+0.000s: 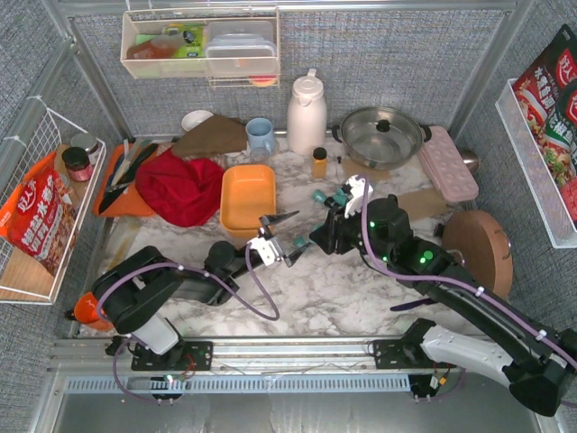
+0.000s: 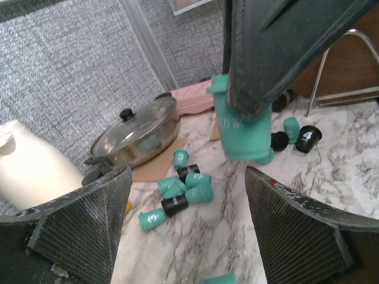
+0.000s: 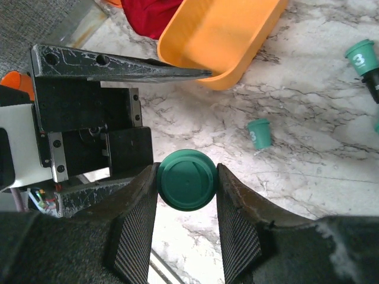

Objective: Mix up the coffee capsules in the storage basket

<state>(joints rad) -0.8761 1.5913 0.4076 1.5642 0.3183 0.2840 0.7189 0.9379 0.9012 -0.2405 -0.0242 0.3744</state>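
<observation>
The orange-yellow storage basket (image 1: 248, 198) lies left of centre and looks empty; its corner shows in the right wrist view (image 3: 219, 35). My right gripper (image 3: 186, 180) is shut on a teal coffee capsule (image 3: 186, 179), held above the marble just right of the basket (image 1: 300, 242). My left gripper (image 1: 290, 234) is open and empty, its jaws facing that held capsule (image 2: 240, 127). Several teal and black capsules (image 2: 183, 189) lie loose on the table behind it (image 1: 329, 197). One loose teal capsule (image 3: 259, 132) lies near the basket.
A red cloth (image 1: 180, 185) touches the basket's left side. A lidded steel pot (image 1: 379, 135), a white thermos (image 1: 306, 113), a pink egg tray (image 1: 448, 162), an amber bottle (image 1: 319, 162) and a blue mug (image 1: 261, 135) stand at the back. A wooden disc (image 1: 478, 248) lies at right.
</observation>
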